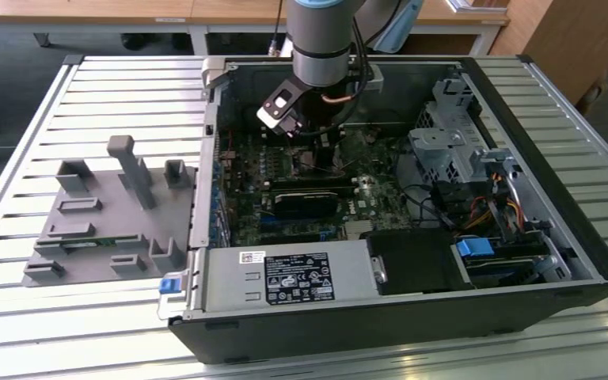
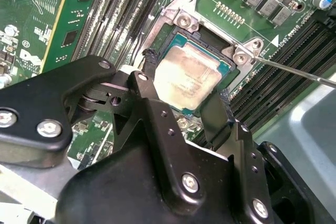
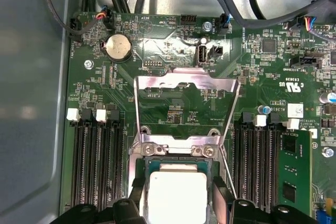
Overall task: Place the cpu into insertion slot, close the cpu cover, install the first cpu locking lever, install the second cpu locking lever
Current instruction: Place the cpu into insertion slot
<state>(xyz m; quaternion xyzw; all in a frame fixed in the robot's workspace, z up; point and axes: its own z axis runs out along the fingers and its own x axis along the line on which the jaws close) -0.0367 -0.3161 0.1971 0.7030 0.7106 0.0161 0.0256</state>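
Observation:
The cpu (image 2: pixel 186 74), a small square chip with a dull silver top, lies flat in the black insertion slot (image 2: pixel 207 35) on the green board. My gripper (image 2: pixel 186 77) stands over it, one black finger beside each of two opposite edges and not shut on the chip; the first wrist view has the gripper (image 3: pixel 177 198) open around the cpu (image 3: pixel 177 195) too. The cpu cover (image 3: pixel 184 82), a thin silver frame with a big window, is swung back off the slot. A thin metal locking lever (image 2: pixel 294 72) sticks out beside the slot. In the exterior view the gripper (image 1: pixel 318 150) reaches down inside the computer case.
Long black memory slots (image 3: pixel 97 166) flank the socket, and a green memory module (image 3: pixel 295 171) stands on one side. A coin battery (image 3: pixel 118 46) lies beyond the cover. In the case are a black fan block (image 1: pixel 309 202) and power supply (image 1: pixel 283 277). A grey fixture (image 1: pixel 108 214) sits outside it.

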